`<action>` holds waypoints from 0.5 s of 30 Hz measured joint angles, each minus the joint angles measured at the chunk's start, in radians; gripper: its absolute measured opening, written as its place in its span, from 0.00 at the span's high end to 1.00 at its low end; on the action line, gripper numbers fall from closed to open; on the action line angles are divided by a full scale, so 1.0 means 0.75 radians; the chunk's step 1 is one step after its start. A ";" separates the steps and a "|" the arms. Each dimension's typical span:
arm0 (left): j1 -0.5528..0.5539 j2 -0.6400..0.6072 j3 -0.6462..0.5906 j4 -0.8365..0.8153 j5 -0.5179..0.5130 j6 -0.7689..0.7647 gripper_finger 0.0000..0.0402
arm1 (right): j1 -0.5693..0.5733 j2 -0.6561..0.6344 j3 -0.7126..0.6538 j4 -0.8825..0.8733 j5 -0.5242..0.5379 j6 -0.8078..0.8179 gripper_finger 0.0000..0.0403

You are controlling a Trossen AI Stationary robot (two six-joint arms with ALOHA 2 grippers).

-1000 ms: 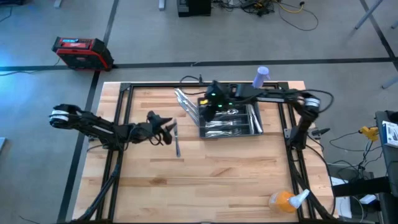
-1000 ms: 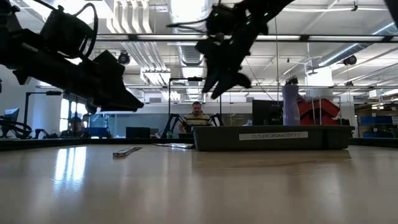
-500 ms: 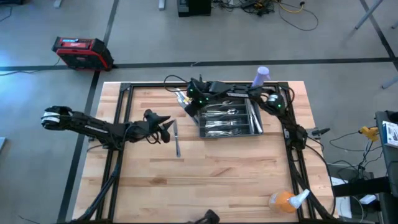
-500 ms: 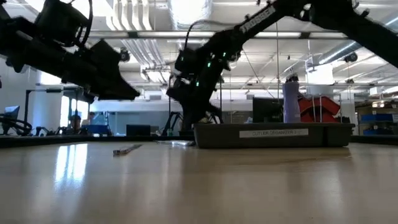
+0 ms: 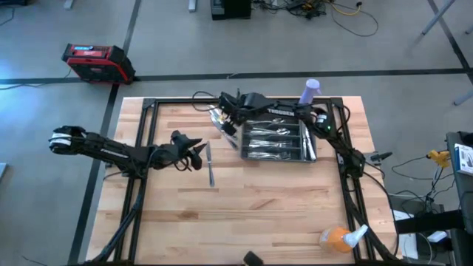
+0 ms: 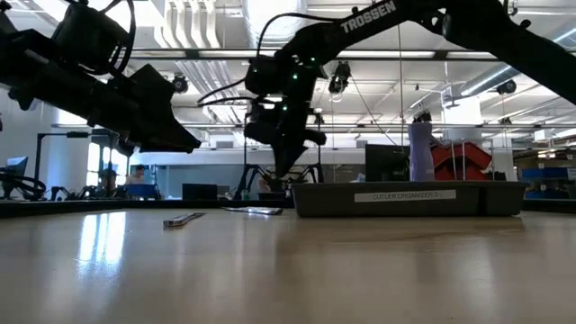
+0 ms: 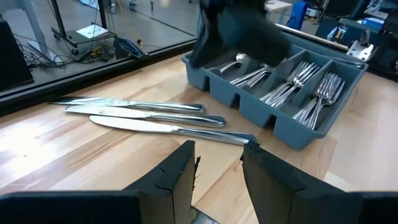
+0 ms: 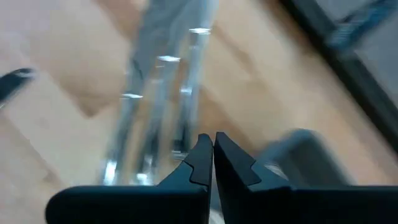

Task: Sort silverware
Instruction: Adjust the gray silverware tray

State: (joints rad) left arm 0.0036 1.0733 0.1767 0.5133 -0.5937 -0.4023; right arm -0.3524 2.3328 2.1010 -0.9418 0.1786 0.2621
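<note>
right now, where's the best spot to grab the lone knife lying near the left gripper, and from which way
Probably the handle, the end toward the table's front. The lone knife lies flat on the wood, running front to back, apart from the other knives beside the tray. Come straight down from above with the left gripper, fingers spanning its narrow width; it lies too flat for a side approach.

My high cam looks straight down on the whole bench (image 5: pixel 244 214); low cam sits level at its edge; both catch the tray (image 5: pixel 275 140).
</note>
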 joint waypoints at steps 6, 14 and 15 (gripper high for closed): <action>-0.003 -0.048 0.005 -0.010 0.010 0.002 0.70 | 0.080 0.077 0.002 0.070 0.091 0.151 1.00; -0.003 -0.182 0.006 -0.109 0.012 0.021 0.70 | 0.104 0.196 0.003 0.132 0.282 0.185 1.00; -0.003 -0.195 0.006 -0.118 0.012 0.021 0.70 | 0.106 0.200 0.002 0.162 0.313 0.186 1.00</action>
State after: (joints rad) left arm 0.0017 0.9271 0.1810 0.4249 -0.5850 -0.3869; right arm -0.2731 2.4827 2.1029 -0.8203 0.4135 0.4014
